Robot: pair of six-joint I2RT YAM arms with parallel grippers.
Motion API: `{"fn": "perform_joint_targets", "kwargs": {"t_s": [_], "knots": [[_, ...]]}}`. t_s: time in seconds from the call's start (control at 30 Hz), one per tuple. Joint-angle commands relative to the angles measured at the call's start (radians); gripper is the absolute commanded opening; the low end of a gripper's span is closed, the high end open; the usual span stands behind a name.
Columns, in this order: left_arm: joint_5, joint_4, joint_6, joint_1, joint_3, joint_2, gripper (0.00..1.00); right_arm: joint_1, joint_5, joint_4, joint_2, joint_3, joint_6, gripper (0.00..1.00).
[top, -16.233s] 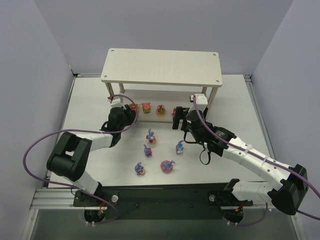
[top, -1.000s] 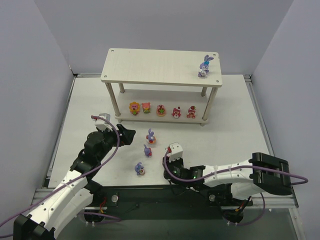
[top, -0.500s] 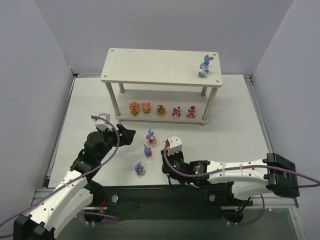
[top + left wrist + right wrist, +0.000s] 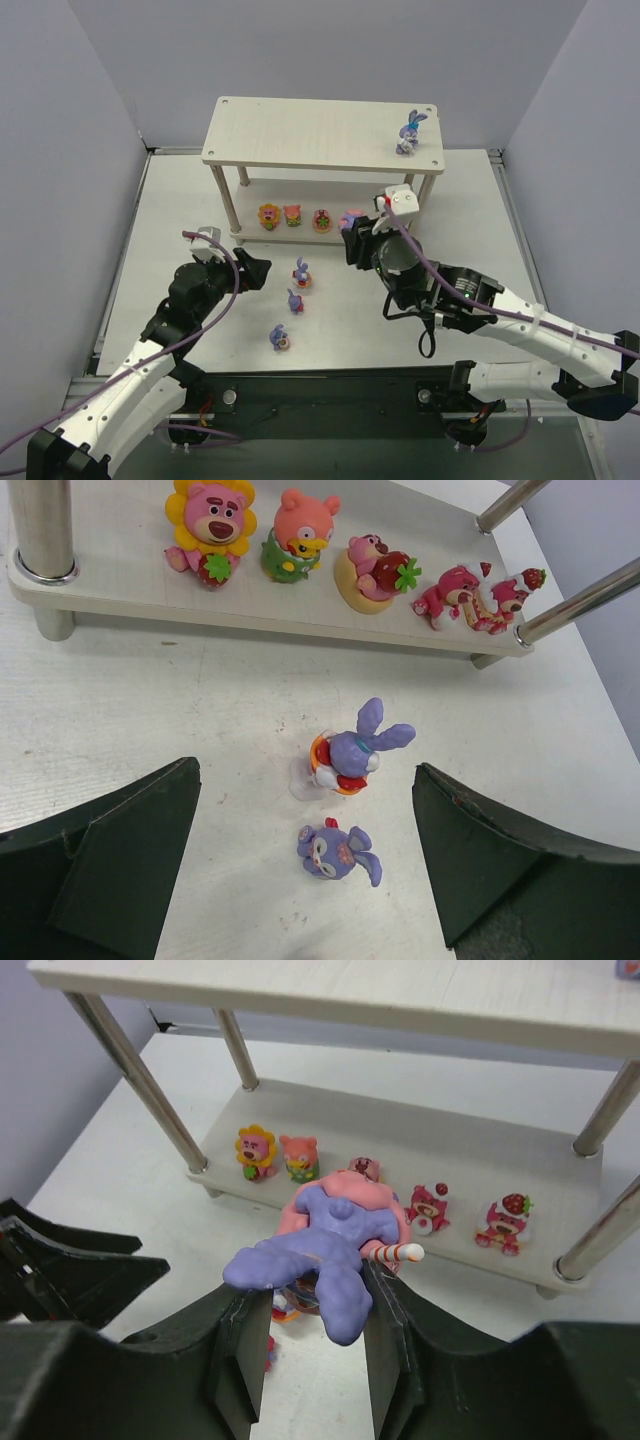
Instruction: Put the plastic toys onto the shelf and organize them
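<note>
Aloft, held bunny [image 4: 330, 1245], near shelf [image 4: 300, 135] front edge.

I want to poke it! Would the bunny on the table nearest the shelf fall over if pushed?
Probably: the bunny stands tall, long ears above a small round base, so a push might tip it. Its glossy plastic looks hard, likely light and slippery.

On the table [image 4: 180, 220], three bunnies [image 4: 295, 301] are placed before the shelf [image 4: 322, 132]. One bunny [image 4: 408, 132] is seated at its top tier's right end; five round figurines [image 4: 375, 565] are lined along its lower tier.
</note>
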Motion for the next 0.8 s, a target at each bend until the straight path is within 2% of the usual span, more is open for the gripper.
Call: {"fn": "perform_joint_targets", "kwargs": {"t_s": [0.0, 0.13, 0.23, 0.47, 0.77], "knots": [[-0.011, 0.019, -0.002, -0.006, 0.021, 0.003, 0.97, -0.049, -0.021, -0.102, 0.007, 0.115, -0.072, 0.0], [0.012, 0.052, -0.009, -0.006, 0.016, 0.026, 0.97, -0.095, -0.037, -0.101, 0.011, 0.202, -0.086, 0.0], [0.021, 0.064, -0.012, -0.006, 0.019, 0.04, 0.97, -0.109, -0.095, -0.024, -0.001, 0.21, -0.11, 0.0], [0.006, 0.035, -0.009, -0.006, 0.018, 0.001, 0.97, -0.178, -0.145, -0.056, 0.126, 0.409, -0.155, 0.0], [-0.005, 0.021, -0.003, -0.006, 0.019, -0.011, 0.97, -0.294, -0.207, -0.096, 0.243, 0.54, -0.155, 0.0]]}}
